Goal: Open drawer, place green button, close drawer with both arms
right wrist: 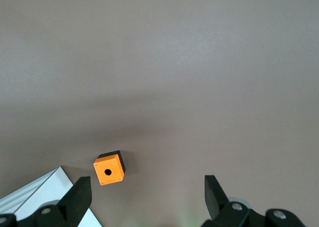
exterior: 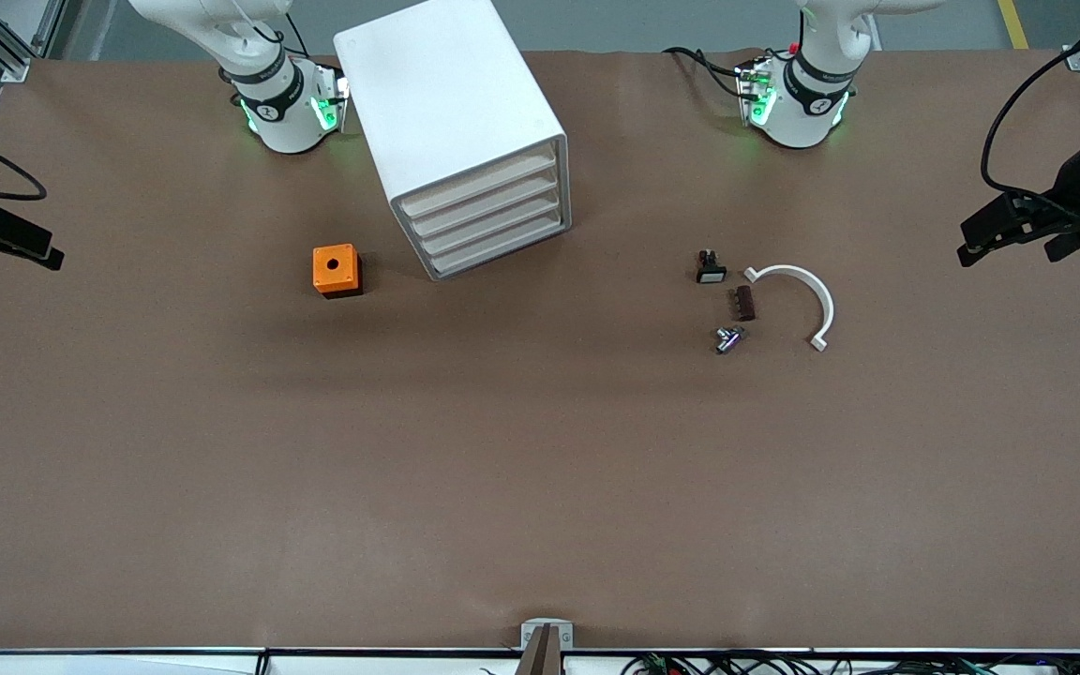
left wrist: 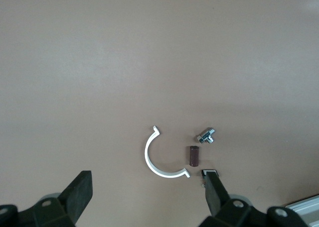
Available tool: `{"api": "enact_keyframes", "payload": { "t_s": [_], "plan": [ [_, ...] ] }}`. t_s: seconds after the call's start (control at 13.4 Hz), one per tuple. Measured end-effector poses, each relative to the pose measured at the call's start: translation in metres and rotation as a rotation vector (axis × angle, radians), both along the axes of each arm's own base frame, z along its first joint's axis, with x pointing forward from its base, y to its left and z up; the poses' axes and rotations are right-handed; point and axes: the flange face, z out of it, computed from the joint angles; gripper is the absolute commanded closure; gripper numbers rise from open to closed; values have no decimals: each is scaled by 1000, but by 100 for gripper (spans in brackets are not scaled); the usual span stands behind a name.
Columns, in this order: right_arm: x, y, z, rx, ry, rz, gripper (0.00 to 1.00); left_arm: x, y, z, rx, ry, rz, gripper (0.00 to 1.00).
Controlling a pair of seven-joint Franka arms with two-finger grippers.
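The white cabinet (exterior: 451,122) stands between the arm bases, with all four drawers (exterior: 493,211) shut. The button (exterior: 729,338) lies on its side toward the left arm's end. It looks shiny silver and dark, and its green cap does not show. It also shows in the left wrist view (left wrist: 206,136). My left gripper (exterior: 1009,246) is open and empty, up over the table edge at the left arm's end (left wrist: 147,184). My right gripper (exterior: 6,246) is open and empty, up over the table edge at the right arm's end (right wrist: 146,187).
An orange cube with a hole (exterior: 337,270) sits beside the cabinet toward the right arm's end, and also shows in the right wrist view (right wrist: 108,171). A small black part with a white face (exterior: 710,267), a brown block (exterior: 744,303) and a white arc (exterior: 807,295) lie by the button.
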Motion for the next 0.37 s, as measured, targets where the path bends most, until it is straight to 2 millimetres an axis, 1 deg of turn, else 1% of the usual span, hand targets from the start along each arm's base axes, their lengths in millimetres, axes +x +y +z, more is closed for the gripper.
{"api": "enact_keyframes", "payload": {
  "t_s": [0.37],
  "plan": [
    [0, 0, 0, 0, 0, 0, 0, 3, 0, -5, 1, 7, -3, 0]
  ]
}}
